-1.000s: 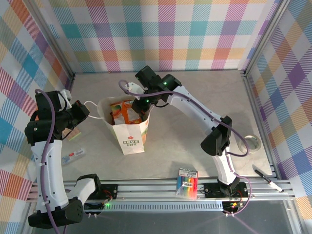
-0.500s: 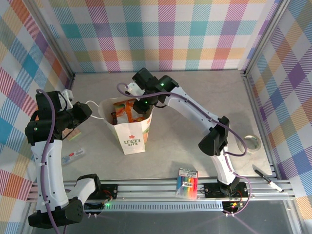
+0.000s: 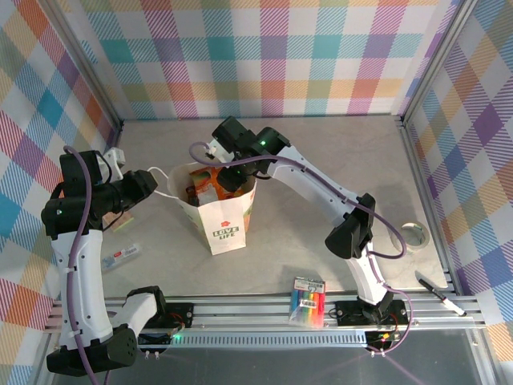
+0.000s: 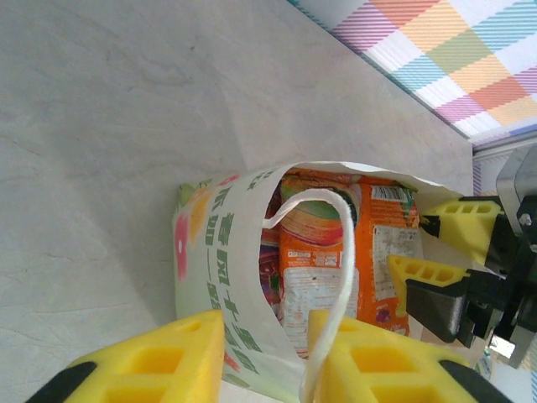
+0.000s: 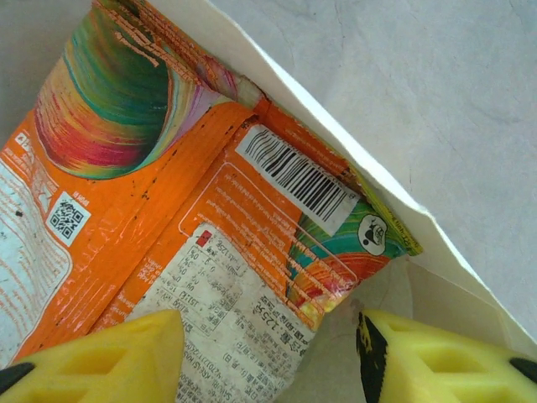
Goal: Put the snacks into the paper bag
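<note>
The white paper bag (image 3: 224, 228) stands mid-table, mouth up, with orange snacks (image 3: 203, 183) upright inside. My left gripper (image 3: 152, 180) is at the bag's left handle. In the left wrist view its jaws (image 4: 264, 340) stand apart around the white handle (image 4: 340, 252), which lies against one finger. My right gripper (image 3: 231, 178) is inside the bag mouth. Its open jaws (image 5: 268, 340) straddle the lower end of an orange packet (image 5: 193, 210) without pinching it. A purple-red packet (image 4: 270, 273) shows behind the bag wall.
A rainbow marker pack (image 3: 308, 301) lies on the front rail. A tape roll (image 3: 414, 235) and a black pen (image 3: 439, 294) are at the right edge. A small tube (image 3: 122, 256) lies left of the bag. Plaid walls close in three sides.
Both grippers have opened: the right has let go of the orange packet inside the bag, the left has loosened on the bag's handle. The bag has shifted slightly right and forward.
</note>
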